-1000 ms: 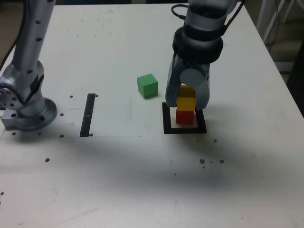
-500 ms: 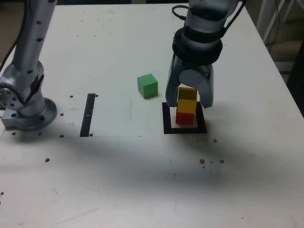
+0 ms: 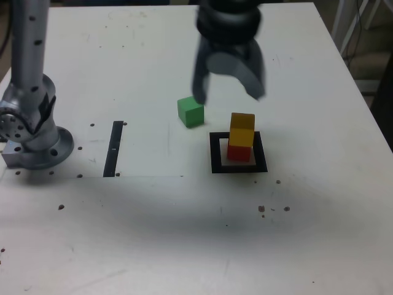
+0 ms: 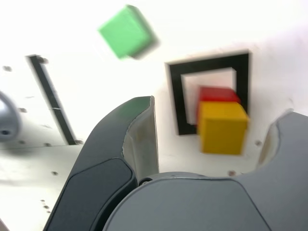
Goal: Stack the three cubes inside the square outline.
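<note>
- White tabletop (image 3: 153, 227) — dark specks (image 3: 61, 207) scattered over it;
- narrow black strip (image 3: 113, 149) — flat on the tabletop;
- pale legs (image 3: 345, 27) beyond the exterior view's right edge of the tabletop

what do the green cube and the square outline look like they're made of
The solid green cube looks like matte painted wood or foam, its faces evenly coloured without glare. The black square outline seems flat, dull tape or printed paper.

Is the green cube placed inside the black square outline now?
No, the green cube sits on the table outside the square outline, toward the exterior view's left.
</note>
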Action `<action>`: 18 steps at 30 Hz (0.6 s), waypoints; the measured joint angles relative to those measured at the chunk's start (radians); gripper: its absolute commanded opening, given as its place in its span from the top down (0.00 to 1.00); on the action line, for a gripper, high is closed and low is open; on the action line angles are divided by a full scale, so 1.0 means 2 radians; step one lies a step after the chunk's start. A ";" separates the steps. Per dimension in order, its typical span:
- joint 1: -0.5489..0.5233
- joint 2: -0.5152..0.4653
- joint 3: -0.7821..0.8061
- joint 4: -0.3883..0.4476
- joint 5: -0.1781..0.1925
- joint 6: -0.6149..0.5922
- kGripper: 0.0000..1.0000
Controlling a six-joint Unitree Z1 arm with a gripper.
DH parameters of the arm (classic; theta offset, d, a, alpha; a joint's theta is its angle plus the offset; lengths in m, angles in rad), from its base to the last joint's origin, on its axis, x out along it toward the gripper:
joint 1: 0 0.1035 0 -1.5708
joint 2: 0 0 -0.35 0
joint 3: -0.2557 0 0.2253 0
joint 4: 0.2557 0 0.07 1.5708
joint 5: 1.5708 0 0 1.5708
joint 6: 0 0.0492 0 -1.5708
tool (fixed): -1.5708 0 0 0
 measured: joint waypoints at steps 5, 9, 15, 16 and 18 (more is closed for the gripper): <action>0.039 -0.048 0.059 -0.001 0.005 -0.031 0.01; 0.064 -0.069 0.094 -0.010 -0.004 -0.061 0.00; 0.087 -0.075 0.143 -0.036 -0.022 -0.110 0.01; 0.091 -0.075 0.156 -0.045 -0.027 -0.121 0.01; 0.104 -0.075 0.174 -0.062 -0.030 -0.127 0.01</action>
